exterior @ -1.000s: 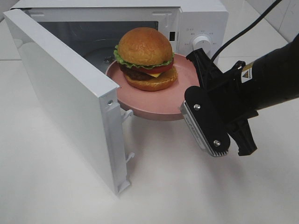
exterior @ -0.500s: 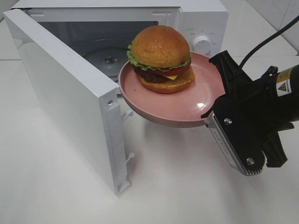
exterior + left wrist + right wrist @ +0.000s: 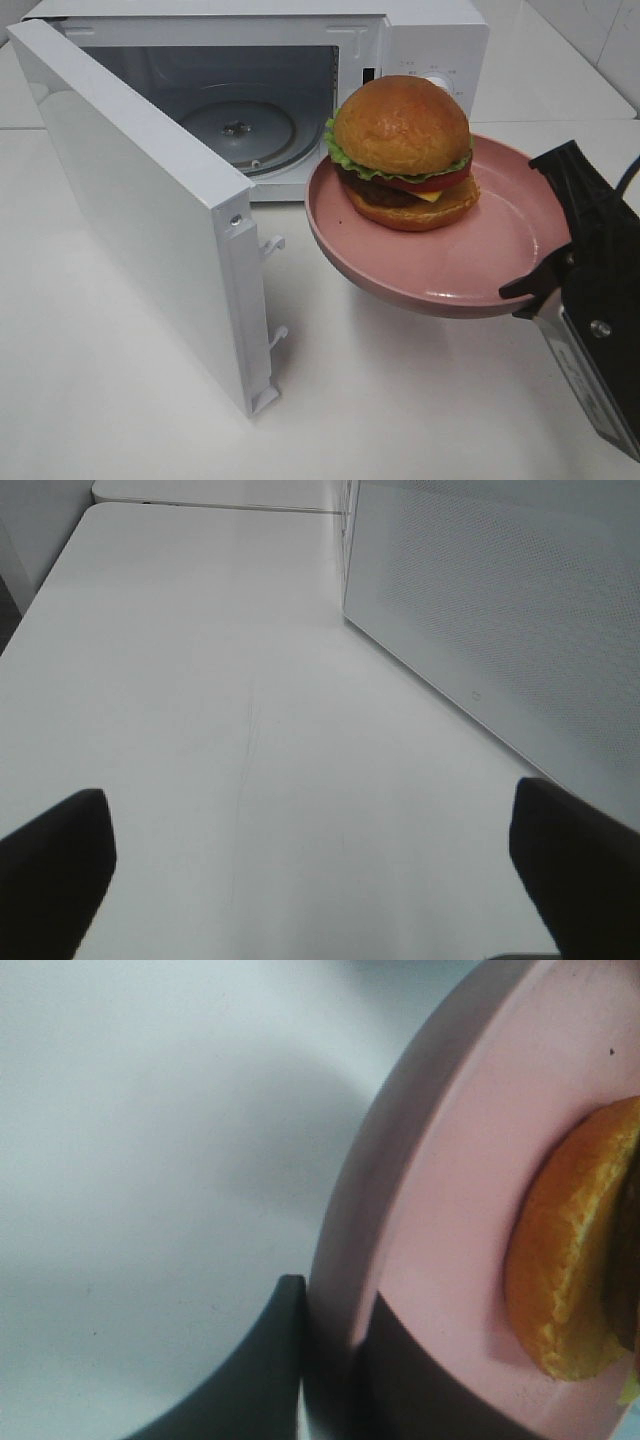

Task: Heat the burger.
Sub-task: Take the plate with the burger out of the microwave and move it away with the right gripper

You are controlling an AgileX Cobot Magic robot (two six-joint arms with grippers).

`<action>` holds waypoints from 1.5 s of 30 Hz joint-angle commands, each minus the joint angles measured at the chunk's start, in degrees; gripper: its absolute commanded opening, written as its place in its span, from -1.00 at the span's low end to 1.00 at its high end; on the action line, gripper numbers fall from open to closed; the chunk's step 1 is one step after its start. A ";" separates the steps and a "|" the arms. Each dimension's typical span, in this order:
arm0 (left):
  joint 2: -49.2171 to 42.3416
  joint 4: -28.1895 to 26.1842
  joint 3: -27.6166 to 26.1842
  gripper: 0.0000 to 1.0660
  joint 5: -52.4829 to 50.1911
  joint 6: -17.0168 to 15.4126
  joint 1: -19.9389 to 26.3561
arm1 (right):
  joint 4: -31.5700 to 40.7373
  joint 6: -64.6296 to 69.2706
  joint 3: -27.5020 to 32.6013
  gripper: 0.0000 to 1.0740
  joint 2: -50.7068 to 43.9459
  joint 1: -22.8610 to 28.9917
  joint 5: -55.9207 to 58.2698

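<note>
The burger (image 3: 402, 150), with a golden-brown bun, lettuce and red filling, sits on a pink plate (image 3: 470, 262). The plate hangs in the air in front of the microwave's control panel, to the right of the open cavity. My right gripper (image 3: 545, 278) is shut on the plate's right rim. The right wrist view shows its fingertips (image 3: 270, 1360) pinching the rim of the plate (image 3: 440, 1210), with the bottom bun of the burger (image 3: 565, 1270) beyond. My left gripper (image 3: 315, 880) is open over bare table beside the microwave door, holding nothing. It is outside the exterior view.
The white microwave (image 3: 430, 40) stands at the back with its door (image 3: 130, 200) swung wide open to the left. Its glass turntable (image 3: 238, 128) lies bare inside. White tabletop (image 3: 380, 400) lies in front. In the left wrist view the door (image 3: 500, 610) stands close by.
My right gripper has carried the plate and burger to the right and toward the camera, from the mouth of the microwave to beside it. The left gripper has not moved.
</note>
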 commanded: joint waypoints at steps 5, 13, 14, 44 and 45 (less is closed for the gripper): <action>-0.86 -0.23 0.17 0.88 -0.80 0.00 0.06 | -4.18 4.47 2.01 -1.00 -7.45 -0.29 1.32; -0.86 -0.23 0.17 0.88 -0.80 0.00 0.06 | -8.02 9.85 2.23 -1.00 -13.18 -0.29 7.22; -0.86 -0.23 0.17 0.88 -0.80 0.00 0.06 | -8.02 9.85 2.23 -1.00 -13.18 -0.29 7.22; -0.86 -0.23 0.17 0.88 -0.80 0.00 0.06 | -32.20 55.41 6.53 -1.00 -16.44 -0.29 21.49; -0.86 -0.23 0.17 0.88 -0.80 0.00 0.06 | -32.20 55.41 6.53 -1.00 -16.44 -0.29 21.49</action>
